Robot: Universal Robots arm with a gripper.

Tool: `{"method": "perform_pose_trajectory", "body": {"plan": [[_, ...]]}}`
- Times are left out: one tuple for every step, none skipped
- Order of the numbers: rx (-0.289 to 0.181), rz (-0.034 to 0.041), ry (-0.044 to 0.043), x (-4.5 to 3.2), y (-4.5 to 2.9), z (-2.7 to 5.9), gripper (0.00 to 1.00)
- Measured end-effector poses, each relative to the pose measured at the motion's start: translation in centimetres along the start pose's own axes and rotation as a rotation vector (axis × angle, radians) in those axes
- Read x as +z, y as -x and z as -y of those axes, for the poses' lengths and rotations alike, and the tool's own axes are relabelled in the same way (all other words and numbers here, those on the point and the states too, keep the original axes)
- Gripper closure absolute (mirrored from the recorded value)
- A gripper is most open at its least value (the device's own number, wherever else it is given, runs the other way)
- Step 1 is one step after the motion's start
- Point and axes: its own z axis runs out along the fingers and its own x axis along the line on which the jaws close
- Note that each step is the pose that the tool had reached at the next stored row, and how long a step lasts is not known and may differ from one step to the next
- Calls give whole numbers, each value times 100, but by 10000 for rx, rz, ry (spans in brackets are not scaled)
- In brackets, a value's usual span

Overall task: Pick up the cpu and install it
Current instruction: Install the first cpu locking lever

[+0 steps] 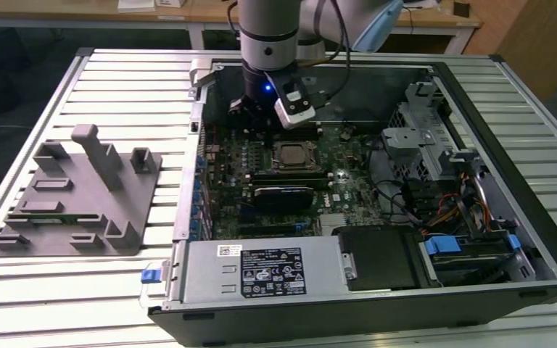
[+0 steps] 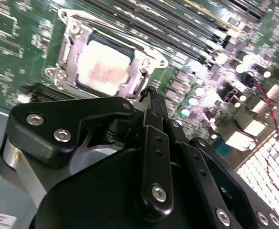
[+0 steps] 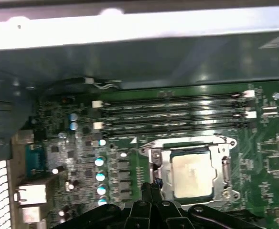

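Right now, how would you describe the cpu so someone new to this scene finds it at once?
Look inside the open computer case at the green motherboard. Near its middle, beside the long memory slots, sits a metal socket frame. The cpu is the small flat silvery square lying inside that frame, pale and plain where its neighbours are green, black or studded with parts.

Small flat square cpu (image 1: 292,155), silvery-grey metal top with a thin darker edge. Seated flat and top up inside the metal socket frame (image 3: 224,169) on the green motherboard (image 3: 268,162), frame touching it on all sides. Edges square with the frame in both wrist views (a faint reddish tint on the top in the second one). Near the long memory slots (image 3: 173,112).
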Motion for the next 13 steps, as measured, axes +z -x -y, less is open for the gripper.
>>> {"method": "perform_pose_trajectory", "body": {"plan": [[0,0,0,0,-15,1,89],[-1,0,0,-1,-29,3,89],[0,0,0,-1,-45,4,89],[-1,1,0,-2,-64,6,89],[-1,1,0,-2,-79,7,89],[0,0,1,-2,-95,8,89],[0,0,6,-3,-110,10,89],[0,-2,21,-3,-124,11,89],[1,-4,53,-3,-136,12,89],[2,-9,95,-4,-146,13,89],[4,-13,154,-4,-155,14,89],[4,-20,229,-4,-163,15,89],[5,-26,308,-4,-166,15,89]]}}
